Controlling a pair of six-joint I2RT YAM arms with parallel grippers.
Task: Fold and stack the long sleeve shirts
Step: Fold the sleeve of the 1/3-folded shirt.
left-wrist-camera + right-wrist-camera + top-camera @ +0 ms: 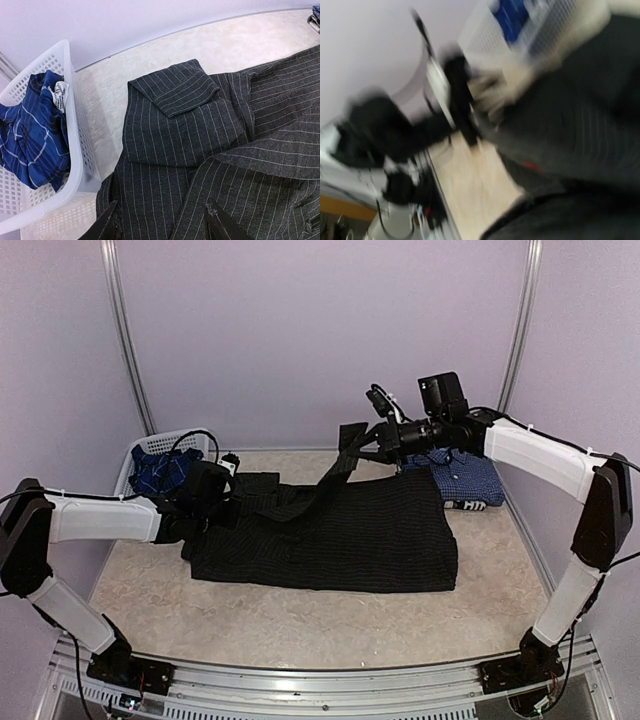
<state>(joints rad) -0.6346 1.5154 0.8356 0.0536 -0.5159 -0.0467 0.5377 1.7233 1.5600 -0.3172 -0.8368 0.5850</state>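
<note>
Aloft, right pincer (363, 444) on black shirt (340, 532)

Three shirts counted: one black shirt (340, 530), one checked shirt (465, 478), one plaid shirt (30, 140); one white basket (80, 145); two arms, left arm (100, 518) and right arm (530, 455).

Motion blur smears the right wrist view; the right arm (530, 455) hides part of the checked shirt (465, 478).

We see the pale table (300, 625) carrying a black shirt (350, 535) spread mid-frame, a checked shirt (465, 478) at upper right and a basket (160, 437) at upper left.
</note>
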